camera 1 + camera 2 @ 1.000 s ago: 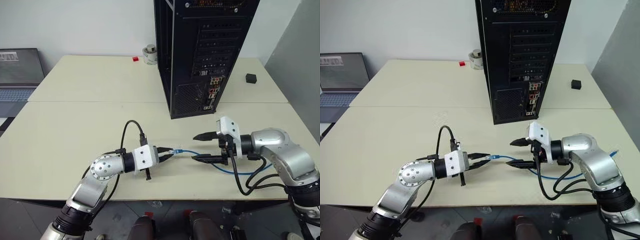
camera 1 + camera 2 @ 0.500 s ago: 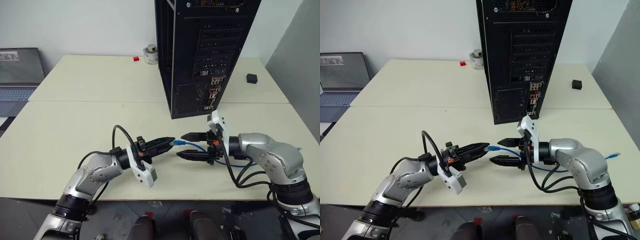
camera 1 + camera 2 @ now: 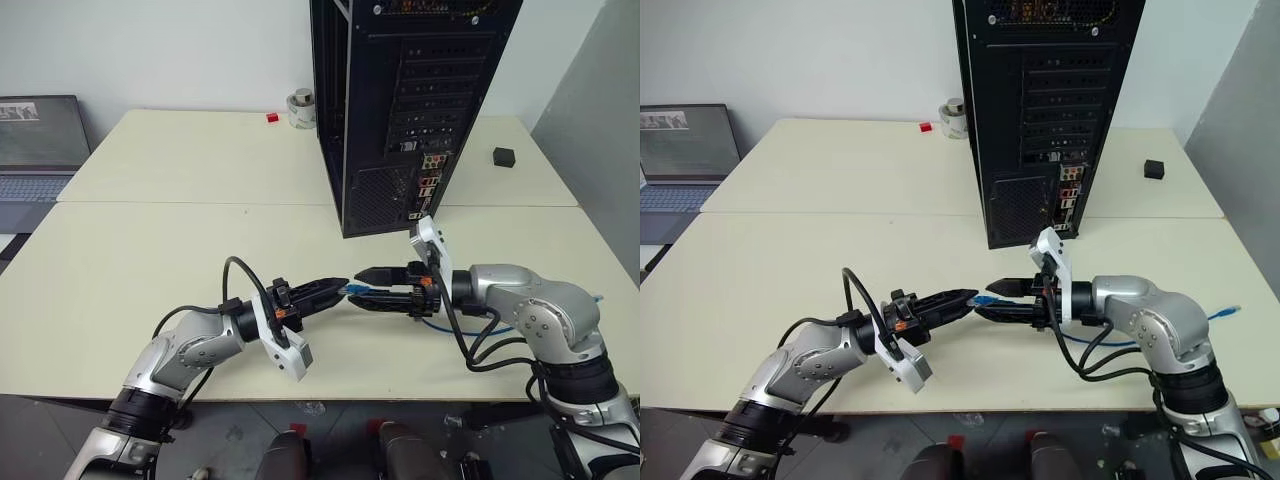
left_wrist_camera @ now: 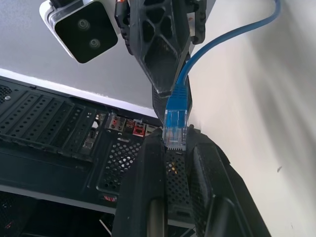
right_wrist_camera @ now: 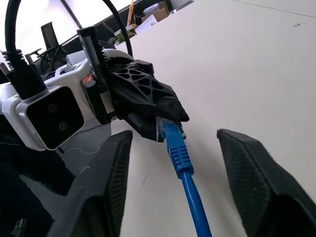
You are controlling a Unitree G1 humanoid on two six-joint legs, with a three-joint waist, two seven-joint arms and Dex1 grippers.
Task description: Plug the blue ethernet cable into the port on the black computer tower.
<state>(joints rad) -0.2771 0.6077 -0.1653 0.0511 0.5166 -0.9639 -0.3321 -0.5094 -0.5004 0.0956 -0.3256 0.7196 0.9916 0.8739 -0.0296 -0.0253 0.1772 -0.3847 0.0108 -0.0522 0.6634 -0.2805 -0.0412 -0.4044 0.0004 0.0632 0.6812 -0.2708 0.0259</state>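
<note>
Handover risk: left gripper (image 3: pixel 340 286) clamps the blue cable (image 3: pixel 385 293) by its plug; right gripper (image 3: pixel 368 287), fingers apart around it, could knock it loose.

Clamped between the two black fingers of the left gripper (image 4: pixel 174 148): the clear plug of the thin bright blue ethernet cable (image 4: pixel 176 111), cord curving away over the pale tabletop (image 4: pixel 266 123). Facing it, tip to tip, the right gripper's black lattice finger (image 4: pixel 160 44). Behind, the black computer tower's perforated metal back panel (image 4: pixel 54 133) with red connectors.
</note>
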